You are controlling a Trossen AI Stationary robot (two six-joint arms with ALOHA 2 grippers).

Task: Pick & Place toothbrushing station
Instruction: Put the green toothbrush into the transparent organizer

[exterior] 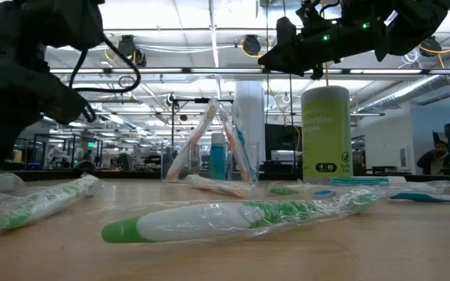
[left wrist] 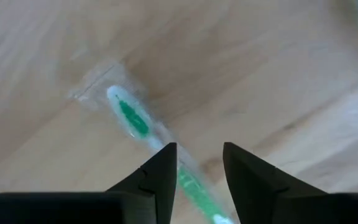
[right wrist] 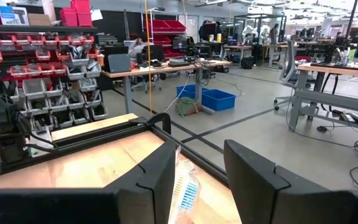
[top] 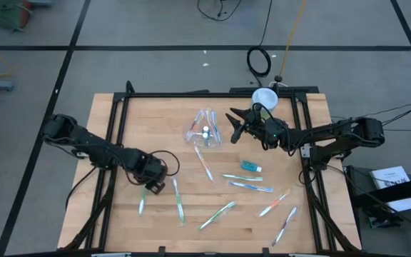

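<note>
Wrapped toothbrush (left wrist: 132, 118) sits between the left tool's (top: 153, 187) spread fingers, ungrasped; a few stand in the container (top: 205, 128) at twelve o'clock; right tool (top: 235, 123) released; most remain.

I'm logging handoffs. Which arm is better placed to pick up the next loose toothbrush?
Left, likely: the left gripper hangs open straddling a wrapped green toothbrush, while the right gripper is raised near the clear container.

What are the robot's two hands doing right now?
Left tool: open, low over a wrapped green toothbrush on the table.
Right tool: open, raised near the clear container, nothing between its fingers.
</note>
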